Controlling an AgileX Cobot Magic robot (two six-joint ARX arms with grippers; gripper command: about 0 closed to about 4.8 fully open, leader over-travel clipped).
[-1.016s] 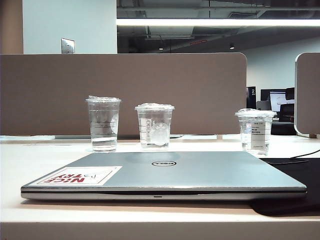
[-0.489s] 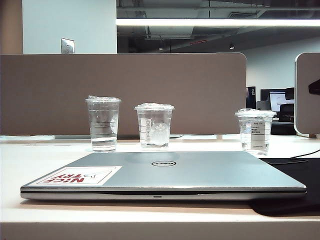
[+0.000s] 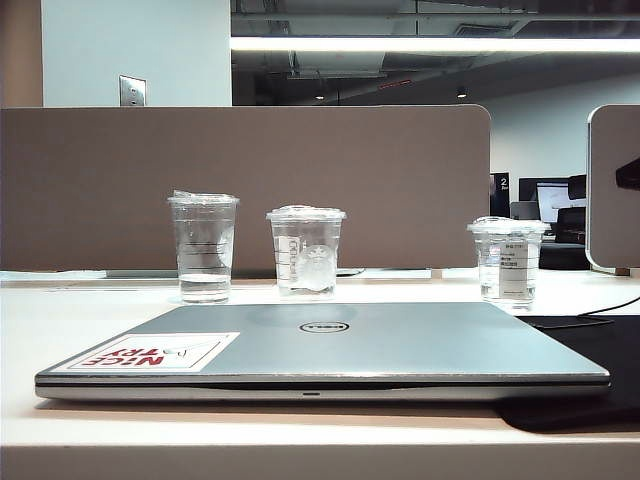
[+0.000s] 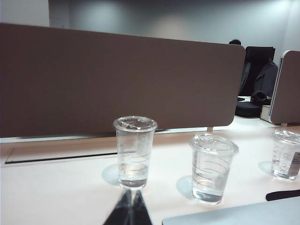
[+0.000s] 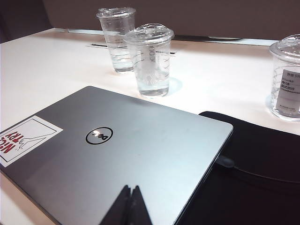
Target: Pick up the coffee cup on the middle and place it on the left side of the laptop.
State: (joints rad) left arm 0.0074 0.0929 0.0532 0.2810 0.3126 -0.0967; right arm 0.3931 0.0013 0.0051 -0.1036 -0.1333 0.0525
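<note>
The coffee cup (image 3: 305, 252) stands mid-table behind the closed silver laptop (image 3: 320, 345), a clear lidded cup with a little water. The left wrist view shows the coffee cup (image 4: 213, 168) beside a laptop corner (image 4: 243, 216). My left gripper (image 4: 131, 192) is shut and empty, its tips lined up with the base of the taller cup (image 4: 135, 152), well short of it. My right gripper (image 5: 131, 188) is shut and empty above the laptop lid (image 5: 117, 150), with the coffee cup (image 5: 151, 61) beyond. Neither gripper's fingers show in the exterior view.
A taller ringed cup (image 3: 203, 248) stands left of the coffee cup and a labelled cup (image 3: 507, 260) to its right. A black mat (image 5: 253, 164) lies under the laptop's right side. A brown partition (image 3: 250, 180) closes the table's back. A dark shape (image 3: 629, 172) sits at the right edge.
A dark shape has come into the exterior view at its right edge. The cups and the laptop have stayed where they were.
</note>
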